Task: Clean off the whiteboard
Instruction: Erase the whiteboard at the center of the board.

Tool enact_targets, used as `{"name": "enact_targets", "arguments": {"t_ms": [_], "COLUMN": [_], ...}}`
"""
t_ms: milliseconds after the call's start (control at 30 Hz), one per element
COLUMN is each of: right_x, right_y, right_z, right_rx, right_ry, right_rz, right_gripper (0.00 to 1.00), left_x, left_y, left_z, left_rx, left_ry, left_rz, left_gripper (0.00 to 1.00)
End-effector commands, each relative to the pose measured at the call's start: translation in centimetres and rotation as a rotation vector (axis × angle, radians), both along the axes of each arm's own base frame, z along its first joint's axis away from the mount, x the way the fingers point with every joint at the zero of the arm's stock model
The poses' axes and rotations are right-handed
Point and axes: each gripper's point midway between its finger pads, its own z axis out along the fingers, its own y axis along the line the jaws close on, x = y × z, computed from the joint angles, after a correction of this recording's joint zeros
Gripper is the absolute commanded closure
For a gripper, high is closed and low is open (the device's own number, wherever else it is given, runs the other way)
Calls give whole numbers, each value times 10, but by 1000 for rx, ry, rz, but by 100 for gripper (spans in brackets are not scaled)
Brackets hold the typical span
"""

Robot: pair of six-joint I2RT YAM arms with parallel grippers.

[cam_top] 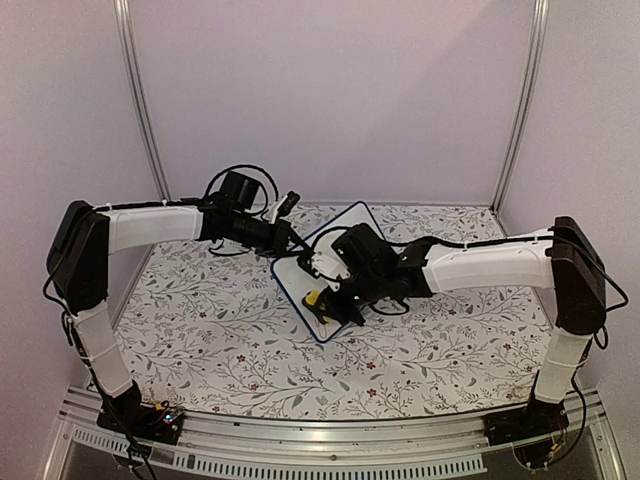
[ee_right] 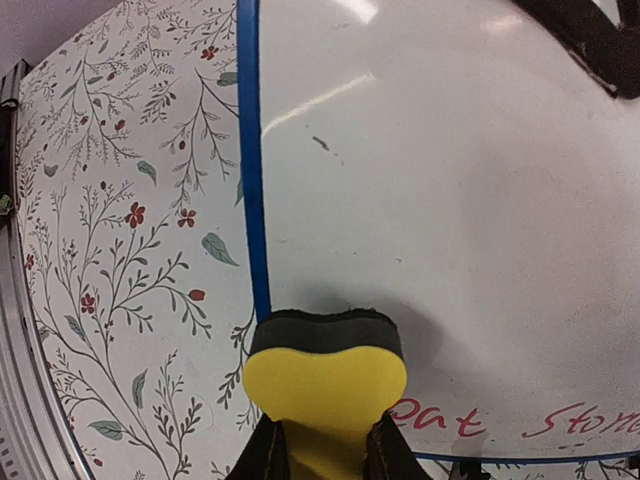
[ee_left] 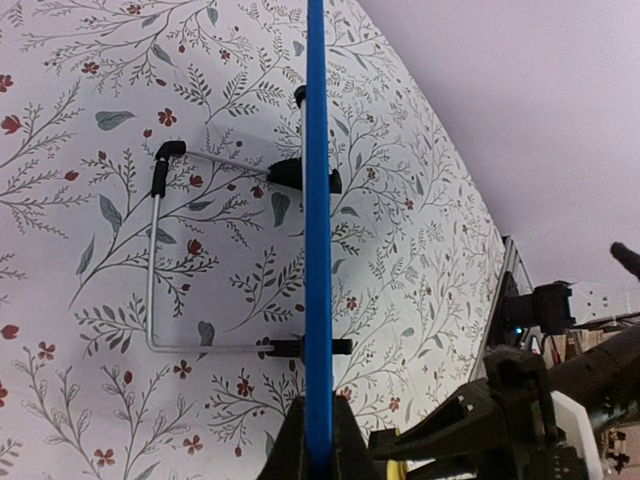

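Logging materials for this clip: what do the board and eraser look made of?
The board: glossy white, probably coated or plastic; light glare shows on it. The eraser: yellow foam, apparently, dented where gripped, with a dark felt-like wiping layer.

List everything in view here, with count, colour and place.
whiteboard: one, white with blue rim, mid-table
writing: two partly seen words, red, along one edge of the board
sponge eraser: one, yellow with dark pad, pressed on the board by its rim
wire stand: one, silver with black tips, on the board's back
tablecloth: one, white floral, covering the table
left gripper: one, black, shut on the board's rim
right gripper: one, black, shut on the eraser
arms: two, white and black, left and right sides
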Motion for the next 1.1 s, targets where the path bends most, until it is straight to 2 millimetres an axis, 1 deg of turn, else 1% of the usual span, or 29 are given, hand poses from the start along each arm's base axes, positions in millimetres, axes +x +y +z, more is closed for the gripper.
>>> {"name": "enact_targets", "arguments": {"t_ms": [0, 100, 200, 333, 367, 433, 633, 867, 1067], "right_x": [-9, -11, -8, -7, -7, -4, -8, -11, -18], "right_y": [1, 3, 5, 6, 4, -1, -11, -30, -44], "right_z": [-6, -8, -11, -20, -26, -34, -60, -73, -83], "right_rx": [-64, -101, -123, -150, -164, -199, -270, -333, -403], "right_ry": [-15, -31, -28, -11, -2, -10, 29, 30, 6], "right_rz": [47, 46, 35, 23, 19, -4, -8, -33, -42], "right_gripper": [83, 83, 83, 83, 83, 82, 82, 82, 82], "left_x": [5, 8, 8, 8, 8, 8, 8, 8, 8], "left_y": [10, 14, 14, 14, 13, 14, 14, 14, 14], "left_z": [0, 1, 0, -1, -1, -1, -1, 0, 0], "left_rx": [38, 41, 42, 39, 38, 39, 39, 42, 40], "left_ry": [-35, -40, -39, -33, -34, -35, -34, -36, -35], "left_rz": [27, 42, 45, 41, 40, 42, 42, 46, 45], "left_gripper": [100, 100, 100, 100, 100, 100, 100, 100, 100]}}
